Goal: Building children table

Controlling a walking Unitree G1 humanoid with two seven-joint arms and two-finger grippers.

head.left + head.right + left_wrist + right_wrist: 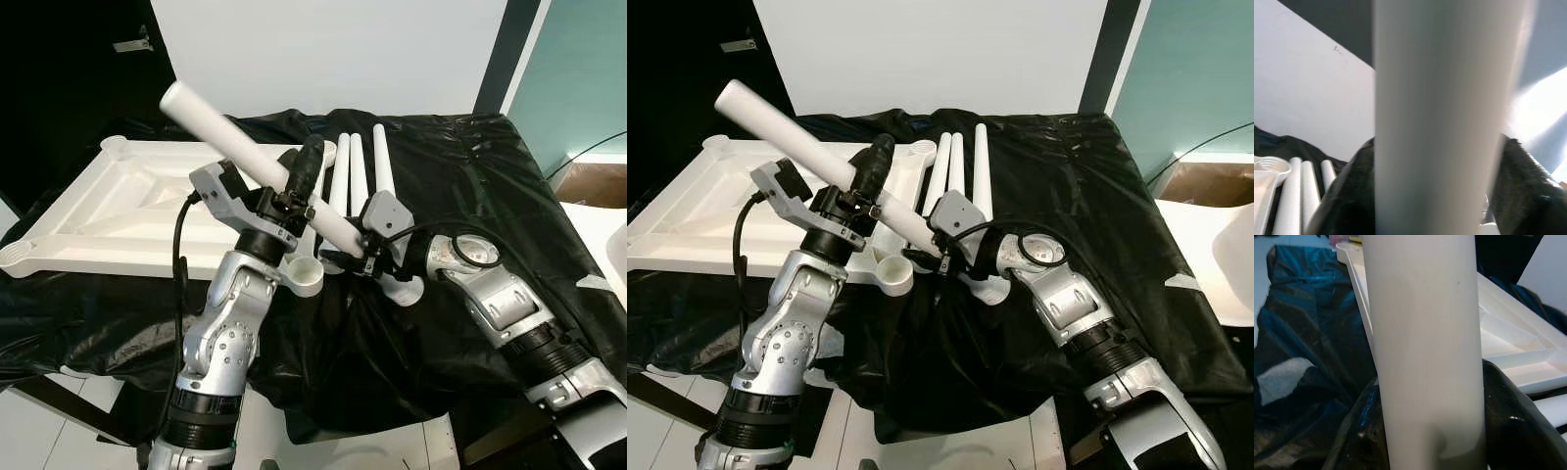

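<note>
Head views, worktop: I see a surface draped in black plastic sheet (460, 186), with a white wall behind it.
Head views, table top: the white children's table top (108, 211) lies upside down on the robot's left part of the sheet, ribs facing up, with a round leg socket (306, 275) at its near corner.
Head views, held leg: one white table leg (257, 162) is off the sheet, tilted, high end toward the robot's left, low end just above the near socket area.
Head views, left end effector (302, 181): black fingers clamped around the held leg near its middle.
Head views, right end effector (367, 257): fingers closed on the low end of the same leg, just beside the socket.
Head views, spare legs: three more white legs (359, 174) lie side by side on the sheet beyond the end effectors, touching or nearly touching each other.
Left wrist view, held leg: I see the leg (1442, 117) as a blurred pale column across the middle, with the dark fingers (1349, 196) on both sides of it.
Left wrist view, background: spare legs (1300, 191) and part of a socket rim at one edge.
Right wrist view, held leg: the leg (1425, 347) runs between the black fingers (1520, 431), which press on it.
Right wrist view, background: the upturned table top (1508, 340) and the black sheet (1308, 323) lie behind.
</note>
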